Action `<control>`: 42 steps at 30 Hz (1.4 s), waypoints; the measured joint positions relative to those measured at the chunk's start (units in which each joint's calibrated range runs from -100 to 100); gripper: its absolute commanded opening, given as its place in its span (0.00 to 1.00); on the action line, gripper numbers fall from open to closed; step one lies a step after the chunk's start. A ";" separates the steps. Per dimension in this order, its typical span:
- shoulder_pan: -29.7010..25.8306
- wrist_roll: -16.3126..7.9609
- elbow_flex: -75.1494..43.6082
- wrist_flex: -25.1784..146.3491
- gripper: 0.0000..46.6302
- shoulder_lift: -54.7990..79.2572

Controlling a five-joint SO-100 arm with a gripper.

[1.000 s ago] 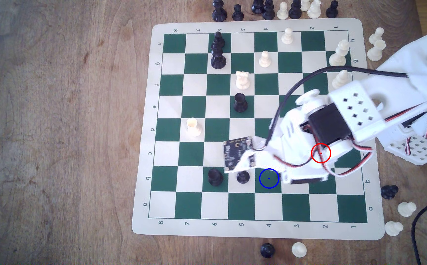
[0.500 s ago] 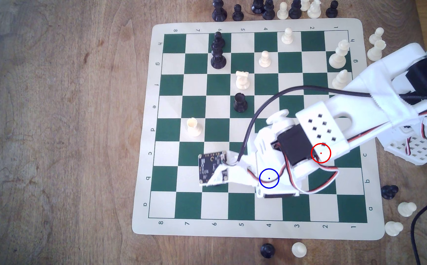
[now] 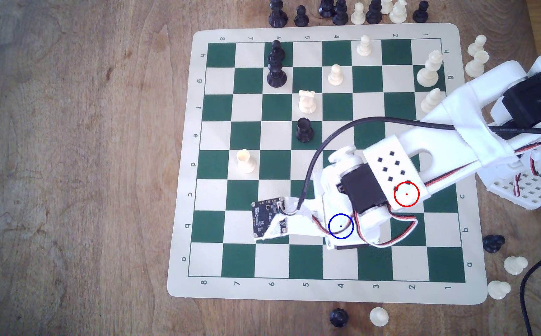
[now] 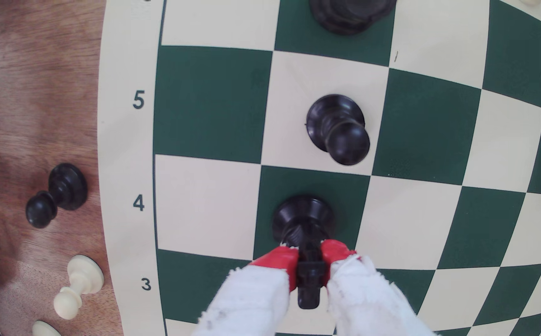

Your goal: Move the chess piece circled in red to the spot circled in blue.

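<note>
In the wrist view we see our claw point(image 4: 309, 258) clamped on the black knight point(image 4: 304, 223), red fingertips point(image 4: 277, 261) pinching its top. The knight's base is over the dark green square in row 4, beside a black pawn point(image 4: 338, 129). In the exterior view the arm point(image 3: 388, 171) covers the blue-circled spot point(image 3: 341, 226).

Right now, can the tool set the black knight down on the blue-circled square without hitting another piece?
Probably yes. The tool grips the black knight over the dark green square beside the 4 label, and the black pawn stands apart on the next square.
</note>
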 measured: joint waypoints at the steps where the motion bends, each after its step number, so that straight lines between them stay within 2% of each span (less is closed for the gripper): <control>1: 0.07 0.10 0.00 0.00 0.01 0.00; 3: 0.22 0.34 0.00 0.00 0.01 0.00; 5: 0.37 0.29 0.00 0.00 0.06 0.42; 6: 0.37 0.29 0.00 0.00 0.16 0.59; 7: 0.37 0.29 -0.09 0.00 0.21 0.75; 11: 0.44 0.29 -0.09 0.00 0.35 1.01; 18: 0.96 0.29 0.36 -1.04 0.46 1.01; 23: 1.40 -0.34 7.14 -3.90 0.50 -4.94; 28: 1.18 -0.54 17.35 -4.54 0.52 -16.93; 31: 1.77 0.34 22.86 -3.59 0.54 -26.39; 34: 5.31 1.76 31.90 -4.46 0.57 -38.54; 37: 6.56 2.74 37.42 -6.77 0.59 -46.17; 38: 8.48 3.17 42.75 -8.05 0.60 -53.04; 41: 10.69 4.44 49.16 -10.92 0.58 -63.26; 42: 14.09 4.79 54.95 -14.90 0.57 -70.30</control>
